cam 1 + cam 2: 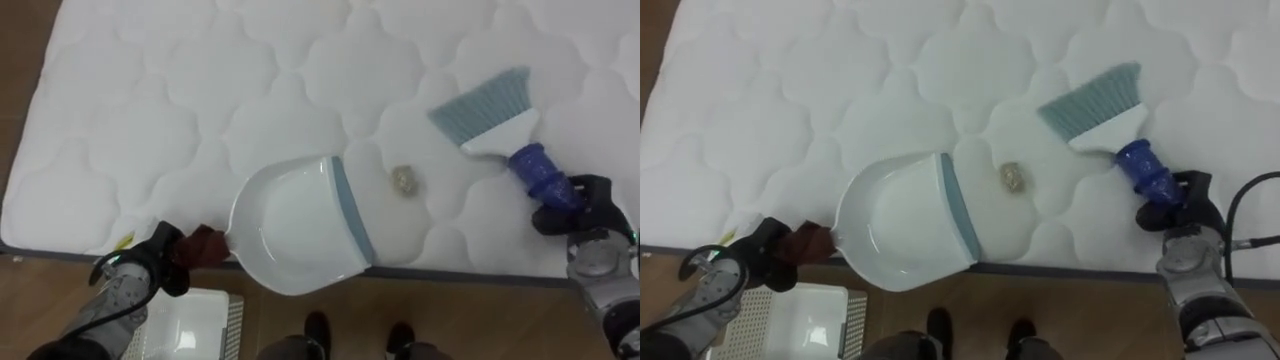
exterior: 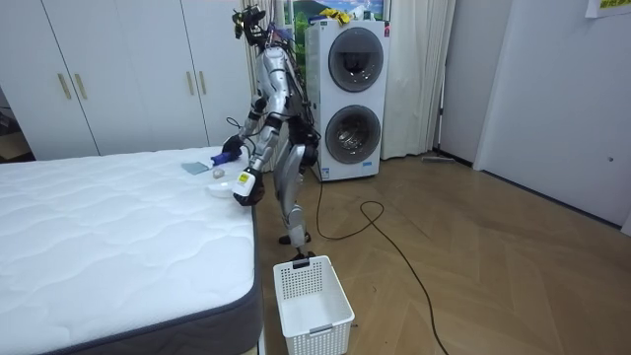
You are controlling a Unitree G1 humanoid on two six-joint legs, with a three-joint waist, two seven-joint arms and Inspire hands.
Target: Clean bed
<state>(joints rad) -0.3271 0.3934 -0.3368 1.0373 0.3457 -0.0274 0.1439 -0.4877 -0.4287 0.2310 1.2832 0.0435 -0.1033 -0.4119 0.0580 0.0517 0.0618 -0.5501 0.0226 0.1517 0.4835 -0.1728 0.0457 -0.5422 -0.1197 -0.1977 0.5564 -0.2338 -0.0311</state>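
A white dustpan (image 1: pixel 297 228) with a grey-blue lip lies on the white quilted mattress (image 1: pixel 200 100) near its front edge, its mouth facing right. My left hand (image 1: pixel 160 262) is shut on its dark red handle (image 1: pixel 203 246). A small crumpled grey bit of litter (image 1: pixel 404 180) lies on the mattress just right of the pan's lip. My right hand (image 1: pixel 572 207) is closing on the blue handle of a hand brush (image 1: pixel 490 113), whose grey-blue bristles point up and left, beyond the litter. In the room view I stand at the bed's side, bent over it.
A white slatted basket (image 2: pixel 312 301) stands on the wood floor by the bed's corner, also seen below my left hand as the basket (image 1: pixel 190 325). Stacked washing machines (image 2: pixel 352 99) and white wardrobes (image 2: pixel 118 79) line the wall behind.
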